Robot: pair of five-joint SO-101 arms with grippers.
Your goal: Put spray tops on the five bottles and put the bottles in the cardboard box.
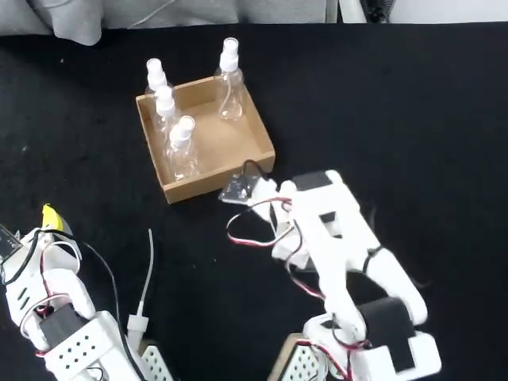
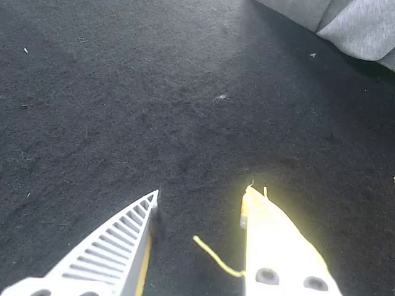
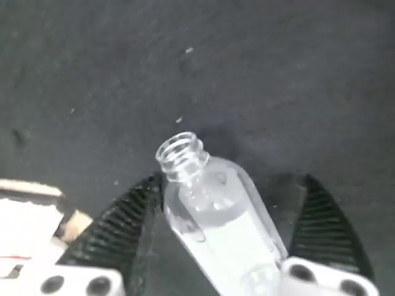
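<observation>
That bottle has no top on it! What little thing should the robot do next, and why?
Probably shut the right gripper on the uncapped bottle. It lies between spread fingers, one touching it, the other apart, so it is not gripped. It needs the loose spray top lying on the table near the left arm.

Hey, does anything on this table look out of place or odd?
Yes. A clear plastic bottle lies capless on the black cloth beside the brown cardboard box, inside the open right gripper. A white spray top with a long tube lies loose near the left arm.
</observation>
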